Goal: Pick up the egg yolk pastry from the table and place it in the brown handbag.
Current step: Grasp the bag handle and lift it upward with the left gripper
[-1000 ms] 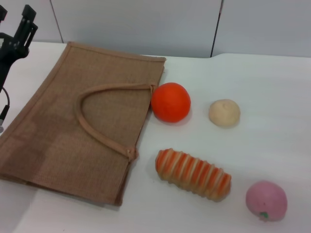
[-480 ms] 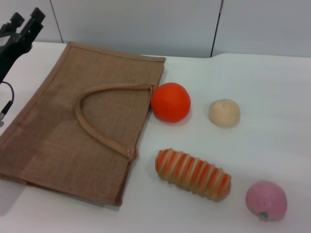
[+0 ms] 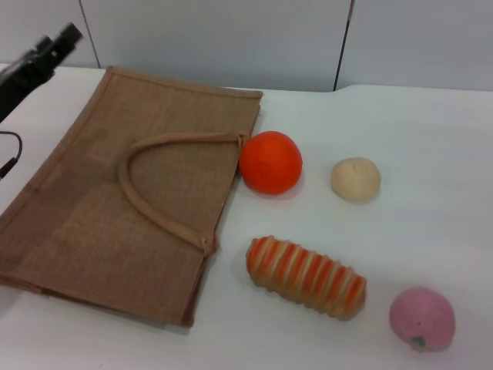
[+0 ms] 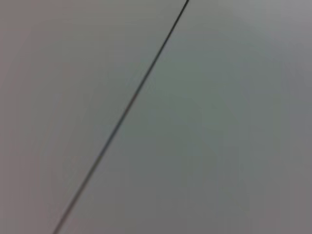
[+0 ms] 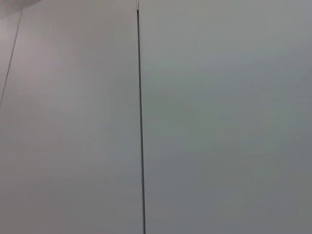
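The egg yolk pastry (image 3: 356,179), a small pale beige dome, sits on the white table right of centre in the head view. The brown handbag (image 3: 85,231), a large flat jute tote with a loop handle (image 3: 154,196), lies on the left half of the table. My left gripper (image 3: 48,51) is raised at the far upper left, beyond the bag's far left corner and well away from the pastry. My right gripper is out of view. Both wrist views show only a plain grey wall with a dark seam.
An orange fruit (image 3: 270,162) sits against the bag's right edge, left of the pastry. A long orange-and-cream striped bread roll (image 3: 306,277) lies in front of them. A pink peach-like ball (image 3: 421,318) is at the front right. A grey wall (image 3: 231,38) stands behind the table.
My left gripper has moved down and tilted toward the upper left, more of the arm leaving the view. The objects on the table have not moved.
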Controlling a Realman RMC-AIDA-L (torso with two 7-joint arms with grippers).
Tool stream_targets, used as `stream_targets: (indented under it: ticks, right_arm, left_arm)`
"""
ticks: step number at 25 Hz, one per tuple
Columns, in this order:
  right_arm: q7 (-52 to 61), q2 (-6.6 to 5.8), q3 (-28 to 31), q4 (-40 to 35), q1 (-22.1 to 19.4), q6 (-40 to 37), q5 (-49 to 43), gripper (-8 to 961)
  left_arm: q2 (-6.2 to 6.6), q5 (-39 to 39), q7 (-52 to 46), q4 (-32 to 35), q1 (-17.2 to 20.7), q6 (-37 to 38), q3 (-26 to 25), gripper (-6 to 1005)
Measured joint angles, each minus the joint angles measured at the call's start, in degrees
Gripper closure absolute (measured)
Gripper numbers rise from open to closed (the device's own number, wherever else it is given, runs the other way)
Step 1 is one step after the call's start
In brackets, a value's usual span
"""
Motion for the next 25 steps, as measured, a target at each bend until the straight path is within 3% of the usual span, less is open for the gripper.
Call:
stream_targets:
  ticks: [6, 7, 8, 9, 13, 18, 25]
  right_arm:
    - [0.0, -0.06, 0.0, 0.0, 0.0, 0.0, 0.0, 135]
    - [0.0, -0.06, 0.0, 0.0, 0.0, 0.0, 0.0, 135]
    - [0.0, -0.07, 0.0, 0.0, 0.0, 0.0, 0.0, 135]
    - [0.0, -0.07, 0.0, 0.0, 0.1, 0.0, 0.0, 135]
    - [0.0, -0.09, 0.0, 0.0, 0.1, 0.0, 0.0, 135]
    - [0.0, -0.15, 0.0, 0.0, 0.1, -0.3, 0.0, 134]
    - [0.0, -0.18, 0.2, 0.0, 0.1, -0.4, 0.0, 134]
  left_arm:
    - [3.37, 17.4, -28.6, 8.1, -2.8, 2.3, 4.9, 265]
    - [3.37, 17.4, -28.6, 8.1, -2.8, 2.3, 4.9, 265]
    - [4.71, 24.5, -38.5, 10.5, -4.4, 2.1, 7.9, 265]
    - [4.71, 24.5, -38.5, 10.5, -4.4, 2.1, 7.9, 265]
    - [7.27, 38.7, -53.1, 13.3, -8.1, 1.9, 14.0, 265]
    - [8.79, 47.8, -58.2, 13.5, -10.8, -0.4, 15.1, 266]
    - [8.98, 55.3, -60.6, 13.0, -13.2, -0.3, 15.2, 273]
